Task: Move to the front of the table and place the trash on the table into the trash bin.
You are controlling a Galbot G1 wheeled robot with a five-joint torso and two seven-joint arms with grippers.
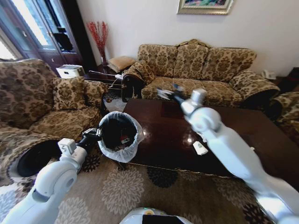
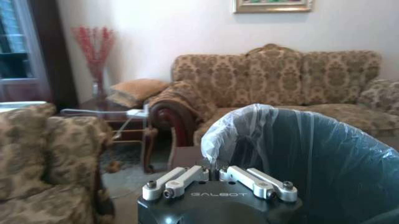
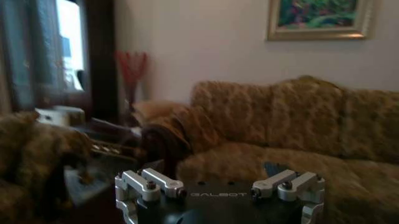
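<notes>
Left gripper point(image 1: 95, 135) grips trash bin point(image 1: 122, 150) rim

Window daylight, glare on the table point(image 1: 168, 135), blurred wrist views, fisheye edges.

The glossy dark brown table point(image 1: 173, 135) carries a white paper cup point(image 1: 200, 148) lying on its side toward five o'clock, while the left gripper holds the trash bin point(image 1: 120, 135) above the patterned carpet at the table's nine o'clock edge.
</notes>
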